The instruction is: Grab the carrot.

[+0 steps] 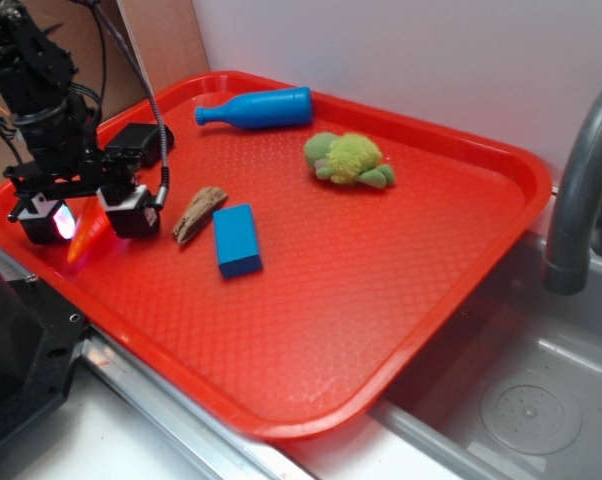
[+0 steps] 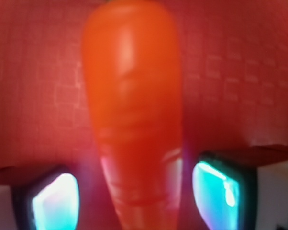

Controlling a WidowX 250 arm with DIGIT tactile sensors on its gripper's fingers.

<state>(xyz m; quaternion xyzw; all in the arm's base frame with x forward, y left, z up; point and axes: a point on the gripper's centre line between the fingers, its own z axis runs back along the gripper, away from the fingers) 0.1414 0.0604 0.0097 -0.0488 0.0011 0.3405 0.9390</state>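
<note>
Red tray (image 1: 381,300) shows carrot (image 1: 87,238) half-hidden between fingers (image 1: 133,212).

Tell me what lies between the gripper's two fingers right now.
The carrot lies between the fingers of the gripper; the wrist view shows it running down the gap, with red tray behind. The exterior view shows the orange tip poking out below.

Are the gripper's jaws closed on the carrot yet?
Not yet: the gripper is open. The wrist view shows the carrot between its fingers, with a gap on each side.
</note>
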